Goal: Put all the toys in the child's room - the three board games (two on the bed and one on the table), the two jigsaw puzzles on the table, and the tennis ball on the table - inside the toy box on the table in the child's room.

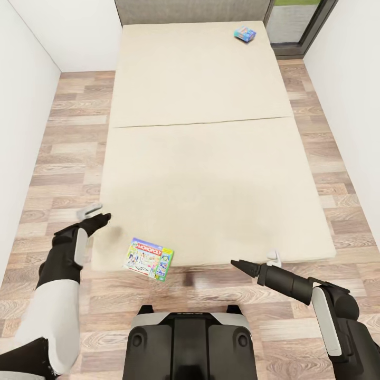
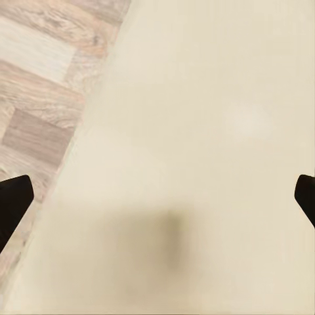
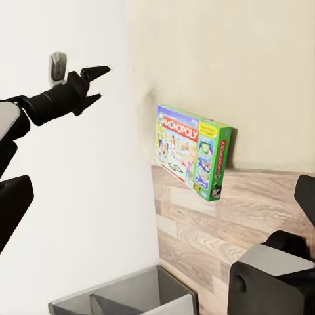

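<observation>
Head view first: the robot stands at the foot of the bed (image 1: 211,174), both arms out low in front of it. Nearest to it, the right gripper (image 1: 235,262) hangs just off the mattress's near edge, empty; its fingers look drawn to a point from up here, though its own wrist camera shows two dark tips well apart, so call them spread. A little further over, the left gripper (image 1: 105,216) hovers at the bed's left corner, also empty, tips wide at the sides of its wrist view with bare mattress between them.

Between the two arms lies the green board game (image 1: 149,258) lettered MONOPOLY, flat on the near edge of the mattress, one corner poking out past the edge (handy, that overhang). From the right wrist view the box (image 3: 193,152) shows its short side clearly.

My read: this box is the one to take now. The left arm is closer, so it should swing inward, line its fingers across the box's thin sides at the overhanging corner, and pinch firmly before lifting; a flat lid could slip or tilt.

Far off, by the headboard, the small blue board game (image 1: 245,34) waits its turn.
</observation>
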Motion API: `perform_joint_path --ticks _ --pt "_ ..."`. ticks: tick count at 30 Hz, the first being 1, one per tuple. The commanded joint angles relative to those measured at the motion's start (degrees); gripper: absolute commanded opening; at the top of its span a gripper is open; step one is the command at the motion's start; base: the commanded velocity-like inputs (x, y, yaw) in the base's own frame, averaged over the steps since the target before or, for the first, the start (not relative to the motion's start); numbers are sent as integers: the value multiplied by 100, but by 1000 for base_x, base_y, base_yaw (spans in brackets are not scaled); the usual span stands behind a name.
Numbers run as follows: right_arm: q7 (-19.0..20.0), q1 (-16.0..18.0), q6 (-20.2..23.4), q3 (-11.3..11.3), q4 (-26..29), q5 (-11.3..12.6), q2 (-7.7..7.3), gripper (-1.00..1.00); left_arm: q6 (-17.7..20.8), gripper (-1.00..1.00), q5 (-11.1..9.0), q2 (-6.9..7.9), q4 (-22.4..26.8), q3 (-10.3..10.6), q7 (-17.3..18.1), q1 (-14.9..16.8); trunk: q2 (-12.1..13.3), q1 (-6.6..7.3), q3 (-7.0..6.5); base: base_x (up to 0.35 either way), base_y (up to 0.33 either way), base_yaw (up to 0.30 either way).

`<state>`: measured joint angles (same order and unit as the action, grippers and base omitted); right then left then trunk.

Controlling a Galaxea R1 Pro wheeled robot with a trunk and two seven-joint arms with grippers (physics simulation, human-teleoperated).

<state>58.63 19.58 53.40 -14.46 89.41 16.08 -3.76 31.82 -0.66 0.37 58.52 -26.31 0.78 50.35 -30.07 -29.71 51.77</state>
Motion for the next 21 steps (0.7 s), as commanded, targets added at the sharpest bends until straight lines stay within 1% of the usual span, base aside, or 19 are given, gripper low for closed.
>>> perform_joint_path --ticks 1,4,7,9,13,16,19,21 --pt "17 2 14 -4 0 2 -1 100 87 100 -6 39 40 -108 115 -10 -7 -3 5 0 0 0" --pt "17 2 -7 -4 2 4 -1 100 316 100 -5 228 102 -416 481 -84 -7 -3 5 0 0 0" --pt "17 2 -19 -4 1 5 -1 100 639 100 -7 485 128 -740 932 -217 -7 -3 5 0 0 0" --pt "17 2 -24 -4 0 7 -1 100 843 100 -11 675 130 -971 1294 -344 -7 -3 5 0 0 0" --pt "17 2 -29 -4 -2 8 -5 100 1107 100 -12 1045 130 -1445 2126 -668 -7 -3 5 0 0 0" --pt "17 2 -30 -4 -1 9 -7 100 1210 100 -4 1284 118 -1769 2811 -966 -7 -3 5 0 0 0" --pt "13 2 -37 -4 2 4 -3 100 1281 100 -2 1524 109 -2042 3478 -1246 -7 -3 4 0 0 0" --pt "11 2 -48 -4 3 -2 2 100 1361 100 -3 1679 123 -2158 3897 -1390 -7 -3 2 0 0 0"
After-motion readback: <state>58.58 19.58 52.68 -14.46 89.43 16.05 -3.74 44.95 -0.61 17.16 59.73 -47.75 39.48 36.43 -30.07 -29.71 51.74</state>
